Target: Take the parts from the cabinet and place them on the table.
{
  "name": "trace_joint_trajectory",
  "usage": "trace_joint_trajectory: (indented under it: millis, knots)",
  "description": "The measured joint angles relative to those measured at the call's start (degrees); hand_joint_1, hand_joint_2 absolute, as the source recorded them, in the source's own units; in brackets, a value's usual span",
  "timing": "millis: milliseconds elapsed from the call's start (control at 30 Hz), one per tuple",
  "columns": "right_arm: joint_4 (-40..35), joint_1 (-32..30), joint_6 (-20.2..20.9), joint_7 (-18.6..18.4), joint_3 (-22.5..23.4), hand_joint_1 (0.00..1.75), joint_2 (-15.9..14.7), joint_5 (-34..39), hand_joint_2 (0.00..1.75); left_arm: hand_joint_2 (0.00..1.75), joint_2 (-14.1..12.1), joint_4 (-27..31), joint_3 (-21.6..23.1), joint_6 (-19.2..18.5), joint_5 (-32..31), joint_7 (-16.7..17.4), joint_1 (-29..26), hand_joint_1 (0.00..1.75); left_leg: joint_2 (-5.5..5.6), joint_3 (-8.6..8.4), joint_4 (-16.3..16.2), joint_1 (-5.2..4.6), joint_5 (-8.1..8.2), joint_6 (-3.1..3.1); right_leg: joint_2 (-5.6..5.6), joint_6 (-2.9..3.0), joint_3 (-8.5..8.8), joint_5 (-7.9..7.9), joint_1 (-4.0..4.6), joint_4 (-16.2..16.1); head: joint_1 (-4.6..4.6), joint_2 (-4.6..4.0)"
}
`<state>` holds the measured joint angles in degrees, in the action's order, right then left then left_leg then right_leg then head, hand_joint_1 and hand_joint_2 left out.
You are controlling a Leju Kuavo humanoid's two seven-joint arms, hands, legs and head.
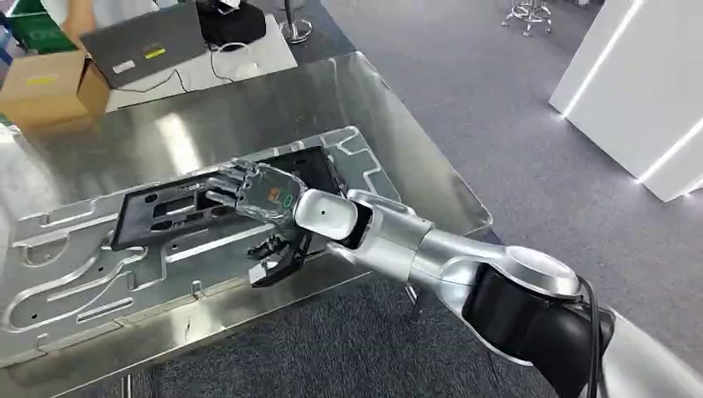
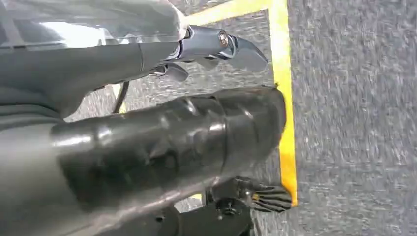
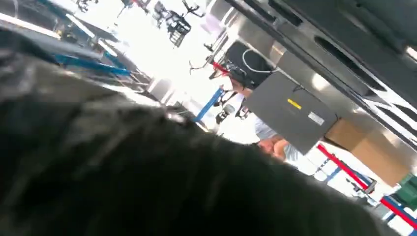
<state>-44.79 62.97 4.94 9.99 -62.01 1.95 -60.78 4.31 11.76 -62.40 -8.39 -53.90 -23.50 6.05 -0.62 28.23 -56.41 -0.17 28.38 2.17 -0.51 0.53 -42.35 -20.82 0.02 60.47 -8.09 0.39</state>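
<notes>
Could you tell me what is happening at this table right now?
The right robot hand is reaching over the steel table, with its fingers on a black plastic panel that lies on a large stamped metal plate. Whether it grips the panel or only rests on it is unclear. The left robot hand hangs over grey carpet with a yellow floor line.

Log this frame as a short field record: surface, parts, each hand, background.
surface: shiny metal table
parts: black slotted part lying flat on a large silver stamped panel, which rests on the table
right hand: right hand laid on top of the black part, fingers over its slots, thumb at its near edge; a firm grip cannot be told
left hand: left hand hanging over grey carpet with a yellow floor line, holding nothing visible
background: open laptop and cardboard box beyond the table
</notes>
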Motion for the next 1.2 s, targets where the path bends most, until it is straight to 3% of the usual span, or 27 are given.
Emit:
trace_joint_trajectory:
  millis: [33, 100, 133, 200, 233, 267, 333, 367, 433, 467, 500, 533, 600, 633, 667, 700, 767, 800, 833, 867, 967, 1000, 1033, 1100, 1133, 1167, 1200]
  knots:
    - [0.02, 0.02, 0.0, 0.0, 0.02, 0.0, -0.04, 0.0, 0.0, 0.0, 0.0, 0.0, -0.02, 0.0, 0.0, 0.02, -0.1, 0.0, -0.16, 0.96, 0.12, 0.03, -0.92, 0.74, 0.04, -0.38, -0.59, -4.46, -0.14, 2.5, 0.0, 0.0]
    - [0.02, -0.05, 0.0, 0.0, 0.04, 0.0, -0.13, 0.0, 0.0, 0.0, 0.02, 0.0, -0.02, 0.02, -0.04, 0.07, -0.24, 0.0, -0.32, 3.04, -0.08, 0.03, -2.43, 0.67, 0.14, -1.11, -1.88, -11.08, -0.5, 10.63, -0.02, 0.0]
    - [0.02, -0.12, 0.0, 0.0, 0.04, 0.0, -0.17, 0.0, 0.0, 0.0, 0.04, 0.0, -0.02, 0.02, -0.04, 0.09, -0.23, 0.0, -0.38, 4.13, -0.23, 0.03, -3.16, 0.58, 0.17, -1.42, -2.29, -11.75, -0.7, 14.42, 0.02, 0.0]
    - [0.02, -0.32, 0.0, 0.0, 0.04, 0.0, -0.28, 0.0, 0.0, 0.0, 0.07, 0.0, -0.02, 0.07, -0.04, 0.26, -0.23, 0.0, -0.45, 6.53, -0.77, 0.15, -4.51, 0.23, 0.21, -1.9, -0.79, -7.93, -1.02, 16.95, 0.02, 0.0]
    - [0.02, -0.31, 0.0, 0.02, 0.04, 0.0, -0.31, 0.04, 0.0, 0.0, 0.11, 0.0, -0.02, 0.07, -0.04, 0.35, -0.24, 0.0, -0.46, 7.71, -1.21, 0.23, -5.1, -0.02, 0.21, -2.0, 1.56, -5.8, -1.12, 14.98, 0.0, 0.0]
    - [0.0, -0.26, 0.0, 0.02, 0.04, 0.0, -0.35, 0.18, 0.0, 0.0, 0.13, 0.0, -0.07, 0.09, -0.04, 0.35, -0.25, 0.0, -0.45, 8.69, -1.73, 0.31, -5.56, -0.3, 0.23, -2.02, 4.81, -5.22, -1.24, 11.36, 0.0, 0.0]
    - [-0.44, -0.15, 0.02, 0.2, 0.2, 0.0, -0.33, 0.31, 0.0, 0.0, 0.18, 0.0, -0.09, 0.07, -0.02, 0.37, -0.24, 0.0, -0.31, 10.04, -2.93, 0.08, -6.11, -0.94, 0.23, -1.64, 12.23, -9.66, -0.91, 0.87, 0.04, 0.0]
    - [-0.63, -0.15, 0.07, 0.2, 0.33, 0.0, -0.39, 0.37, 0.0, 0.0, 0.22, 0.0, -0.13, 0.02, -0.04, 0.39, -0.31, 0.0, -0.35, 10.19, -2.88, 0.15, -6.68, -1.45, 0.2, -0.8, 12.84, -10.56, -0.74, -0.37, 0.02, 0.02]
    - [-0.68, -0.22, 0.26, 0.28, 0.31, 0.0, -0.5, 0.46, 0.0, 0.0, 0.22, 0.0, -0.35, 0.02, -0.07, 0.46, -0.32, 0.0, -0.33, 10.34, -2.36, 0.45, -7.97, -2.18, 0.21, -0.04, 12.13, -9.58, -0.27, -0.45, 0.04, 0.02]
    - [-0.68, -0.36, 0.42, 0.33, 0.31, 0.0, -0.59, 0.52, 0.0, 0.0, 0.22, 0.0, -0.48, 0.02, -0.07, 0.5, -0.63, 0.0, -0.23, 10.69, -2.18, 0.54, -8.32, -2.61, 0.36, 0.75, 11.5, -8.73, -0.6, -0.95, -0.02, 0.0]
    - [-0.7, -0.37, 0.57, 0.35, 0.31, 0.0, -0.63, 0.63, 0.0, 0.0, 0.3, 0.0, -0.57, 0.02, -0.07, 0.52, -0.63, 0.0, -0.06, 11.23, -3.16, 0.85, -6.26, -2.98, 0.73, 1.37, 11.02, -7.89, -0.76, -1.11, 0.04, 0.0]
    - [-0.83, -0.34, 0.59, 0.37, 0.31, 0.0, -0.63, 0.72, 0.0, 0.0, 0.46, -0.02, -0.57, -0.09, -0.09, 0.59, -0.76, 0.0, 0.05, 12.11, -5.46, 0.87, -2.57, -3.3, 0.69, 1.92, 10.11, -7.14, -0.77, -1.14, 0.04, 0.0]
    - [-0.96, -0.38, 0.72, 0.39, 0.28, 0.0, -0.63, 0.85, 0.0, 0.0, 0.46, -0.02, -0.59, -0.02, -0.09, 0.59, -0.71, 0.0, 0.09, 13.92, -12.94, 0.99, 3.82, -3.71, 0.67, 2.06, 8.45, -5.66, -0.66, -1.09, 0.04, 0.0]
    - [-0.96, -0.46, 0.85, 0.39, 0.28, 0.0, -0.68, 0.9, 0.0, 0.0, 0.44, -0.02, -0.63, -0.02, -0.09, 0.59, -0.64, 0.0, 0.13, 14.51, -16.85, 0.98, 5.42, -3.87, 0.67, 2.03, 7.34, -4.82, -0.62, -1.02, 0.07, 0.0]
    - [-0.96, -0.6, 0.87, 0.42, 0.26, 0.0, -0.74, 0.94, 0.0, 0.0, 0.44, -0.02, -0.7, -0.02, -0.09, 0.59, -0.61, 0.0, 0.14, 14.31, -19.34, 0.99, 4.85, -3.96, 0.67, 1.94, 6.18, -4.0, -0.62, -0.94, 0.05, 0.0]
    - [-0.96, -0.74, 0.87, 0.44, 0.26, 0.0, -0.81, 0.94, 0.0, 0.0, 0.44, -0.02, -0.74, -0.02, -0.09, 0.61, -0.62, 0.0, 0.14, 13.16, -19.36, 1.01, 2.83, -4.0, 0.67, 1.82, 5.14, -3.28, -0.66, -0.82, 0.07, 0.0]
    - [-0.98, -0.85, 0.87, 0.44, 0.26, 0.0, -0.87, 0.94, 0.0, 0.0, 0.44, 0.0, -0.83, -0.02, -0.09, 0.7, -0.62, 0.0, 0.13, 8.02, -14.01, 1.08, -1.27, -3.99, 0.68, 1.44, 3.17, -1.95, -0.78, -0.42, 0.07, 0.0]
    - [-1.03, -0.82, 0.87, 0.44, 0.26, 0.0, -0.87, 0.96, 0.0, 0.0, 0.42, 0.0, -0.85, -0.02, -0.09, 0.7, -0.59, 0.0, 0.17, 4.32, -9.43, 1.12, -1.15, -3.87, 0.63, 1.2, 2.49, -1.38, -0.8, -0.22, 0.09, 0.0]
    - [-1.25, -0.78, 0.83, 0.46, 0.28, 0.0, -0.9, 0.96, 0.0, 0.0, 0.42, 0.0, -0.85, -0.02, -0.09, 0.7, -0.39, 0.0, 0.42, 0.24, -3.59, 0.84, 1.77, -3.61, 0.53, 0.79, 1.98, -0.86, -0.59, -0.04, 0.09, 0.02]
    - [-1.36, -0.8, 0.81, 0.44, 0.33, 0.0, -1.01, 0.98, 0.0, 0.0, 0.37, 0.0, -0.87, -0.02, -0.09, 0.68, -0.34, 0.0, 0.63, -0.57, -1.36, 0.69, 2.49, -2.92, 0.67, 0.39, 2.0, -0.31, -0.59, -0.12, 0.02, 0.02]
    - [-1.44, -0.85, 0.83, 0.57, 0.31, 0.0, -1.05, 0.98, 0.0, 0.0, 0.37, 0.0, -0.96, -0.02, -0.09, 0.7, -0.37, 0.0, 0.55, 0.7, -1.14, 0.48, 0.82, -1.47, 0.68, -0.71, 2.09, 1.89, -0.54, -1.47, -0.02, 0.0]
    - [-1.42, -0.86, 0.9, 0.57, 0.31, 0.0, -1.31, 0.98, 0.0, 0.0, 0.41, 0.0, -0.98, -0.02, -0.09, 0.7, -0.26, 0.0, 0.16, 1.24, -0.82, 0.89, -0.21, -0.83, 0.62, -0.95, 1.67, 0.77, -0.71, -0.98, 0.04, 0.0]
    - [-1.42, -0.82, 0.9, 0.59, 0.31, 0.0, -1.33, 0.98, 0.0, 0.0, 0.44, 0.0, -0.98, -0.02, -0.11, 0.74, -0.16, 0.0, 0.07, 1.98, -0.81, 0.79, -1.01, -0.07, 0.59, -1.04, 0.59, -2.61, -0.75, 0.78, 0.0, 0.0]
    - [-1.42, -0.86, 0.92, 0.59, 0.31, 0.0, -1.49, 0.98, 0.0, 0.0, 0.44, 0.0, -1.01, -0.02, -0.11, 0.77, -0.18, 0.0, -0.11, 3.98, -0.88, 0.66, -2.59, 0.38, 0.56, -1.19, -1.43, -10.13, -0.79, 8.68, 0.0, 0.0]
    - [-1.42, -0.92, 0.92, 0.59, 0.31, 0.0, -1.51, 0.98, 0.0, 0.0, 0.44, 0.0, -1.01, 0.0, -0.11, 0.77, -0.18, 0.0, -0.13, 5.08, -0.94, 0.55, -3.41, 0.44, 0.54, -1.31, -2.18, -12.18, -0.78, 13.08, 0.02, 0.0]
    - [-1.42, -1.01, 0.92, 0.59, 0.31, 0.0, -1.53, 0.98, 0.0, 0.0, 0.44, 0.0, -1.03, 0.09, -0.11, 0.76, -0.17, 0.0, -0.15, 6.19, -1.07, 0.43, -4.25, 0.43, 0.55, -1.36, -2.27, -11.93, -0.79, 16.23, 0.02, 0.0]
    - [-1.42, -1.13, 0.92, 0.59, 0.28, 0.0, -1.57, 0.98, 0.0, 0.0, 0.44, 0.0, -1.03, 0.15, -0.13, 0.77, -0.18, 0.0, -0.15, 7.34, -1.23, 0.33, -5.01, 0.36, 0.55, -1.29, -1.44, -9.96, -0.78, 17.23, 0.02, 0.0]
